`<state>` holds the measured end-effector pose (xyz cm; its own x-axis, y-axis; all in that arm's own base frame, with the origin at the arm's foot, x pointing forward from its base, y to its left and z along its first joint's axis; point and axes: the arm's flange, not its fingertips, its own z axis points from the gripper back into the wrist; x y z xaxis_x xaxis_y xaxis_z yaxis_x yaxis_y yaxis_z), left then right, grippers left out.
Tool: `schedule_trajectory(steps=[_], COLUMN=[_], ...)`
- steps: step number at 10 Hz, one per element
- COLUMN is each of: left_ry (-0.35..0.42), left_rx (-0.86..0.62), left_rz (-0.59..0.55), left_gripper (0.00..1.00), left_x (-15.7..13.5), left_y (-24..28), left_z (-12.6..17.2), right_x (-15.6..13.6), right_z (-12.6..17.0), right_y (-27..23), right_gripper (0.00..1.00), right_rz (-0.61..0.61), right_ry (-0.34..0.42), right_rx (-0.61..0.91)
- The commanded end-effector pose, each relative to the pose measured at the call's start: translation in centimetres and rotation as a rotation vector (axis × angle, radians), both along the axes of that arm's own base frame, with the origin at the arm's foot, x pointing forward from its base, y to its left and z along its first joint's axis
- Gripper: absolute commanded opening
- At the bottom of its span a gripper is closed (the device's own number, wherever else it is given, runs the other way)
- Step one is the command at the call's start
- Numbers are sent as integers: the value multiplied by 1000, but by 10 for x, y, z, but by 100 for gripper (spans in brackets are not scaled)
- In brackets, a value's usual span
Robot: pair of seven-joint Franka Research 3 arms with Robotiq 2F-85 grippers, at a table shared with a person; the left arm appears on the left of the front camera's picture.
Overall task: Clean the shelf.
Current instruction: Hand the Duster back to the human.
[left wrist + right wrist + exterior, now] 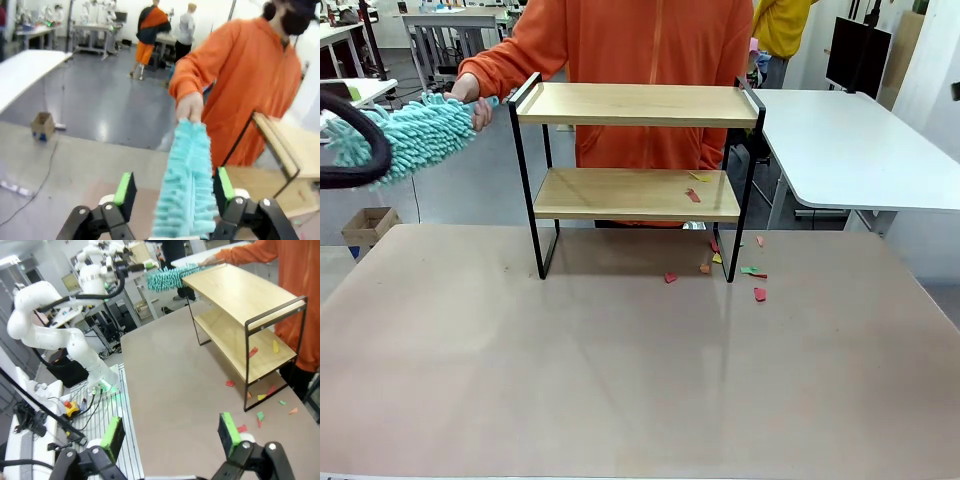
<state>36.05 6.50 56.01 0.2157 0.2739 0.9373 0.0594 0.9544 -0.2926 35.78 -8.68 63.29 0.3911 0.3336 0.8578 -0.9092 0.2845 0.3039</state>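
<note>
The shelf [635, 104] stands at the far middle of the brown table, with two wooden boards in a black frame; it also appears in the right wrist view [240, 295]. A person in orange holds one end of a fluffy teal duster [415, 140] in a hand [470, 90] left of the top board. The duster [185, 200] lies between the fingers of my left gripper [175, 192], whose jaws stand wide; the left pad [126, 192] is apart from it. My right gripper [172, 432] is open over the table with nothing in it.
Coloured paper scraps lie on the lower board [693, 195] and on the table by the shelf's right leg [760, 293]. A white table [850, 140] stands at the back right. A cardboard box [370, 225] sits on the floor at the left.
</note>
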Motion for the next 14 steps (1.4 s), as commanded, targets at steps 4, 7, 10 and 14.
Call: schedule_trajectory(steps=[4,7,10,14], left_ry=[128,185,187,187], left_rx=[-318,-374,-356,-356], left_rz=[109,118,140,140], left_gripper=[100,100,100,100], left_x=[9,18,13,13], left_y=[132,184,189,189], left_z=[89,68,63,63], right_x=[0,0,0,0], right_z=[1,1,1,1], right_y=[-3,-3,-3,-3], right_gripper=[100,100,100,100], right_rz=[14,14,14,14], right_ry=[-15,-15,-15,-15], right_rx=[-5,-5,-5,-5])
